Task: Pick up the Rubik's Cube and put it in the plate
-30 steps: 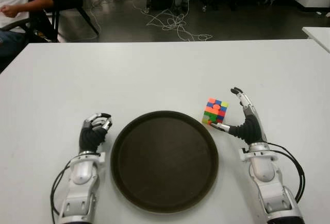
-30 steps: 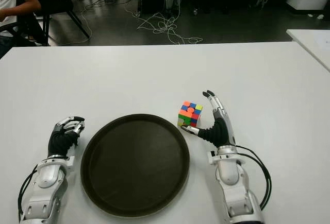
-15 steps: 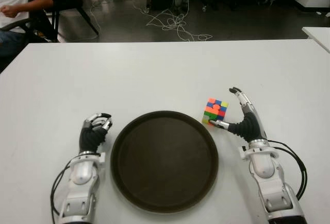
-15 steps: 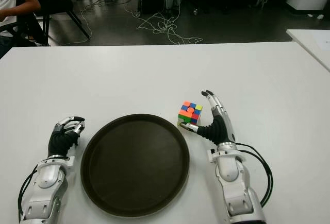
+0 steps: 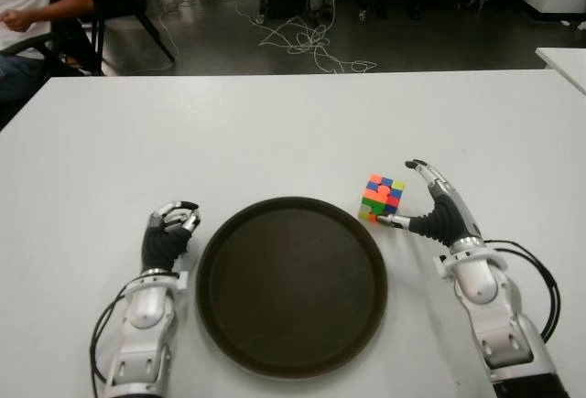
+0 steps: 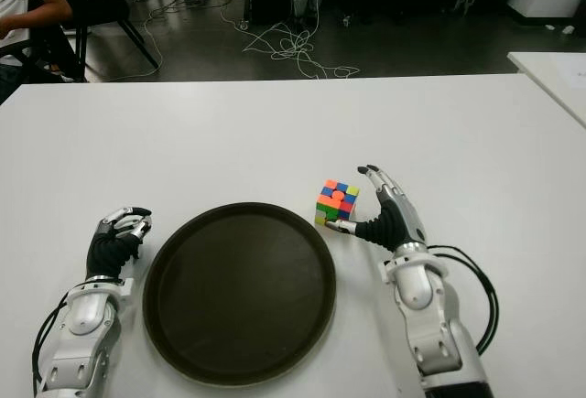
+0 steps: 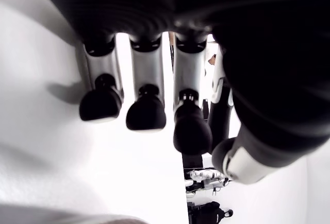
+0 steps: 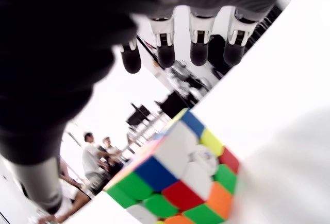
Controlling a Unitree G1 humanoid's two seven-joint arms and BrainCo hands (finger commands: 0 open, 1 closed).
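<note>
Right hand (image 5: 430, 210), fingers spread, flanks the Rubik's Cube (image 5: 382, 199); contact unclear. Plate (image 5: 291, 285) holds nothing. Left hand (image 5: 168, 236) curled left of plate.

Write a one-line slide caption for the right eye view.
Right hand open beside the Rubik's Cube, which sits on the white table near the empty plate.

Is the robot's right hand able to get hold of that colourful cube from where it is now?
Probably yes. The right hand is open right beside the Rubik's Cube, thumb near its lower corner, and nothing lies between them.
</note>
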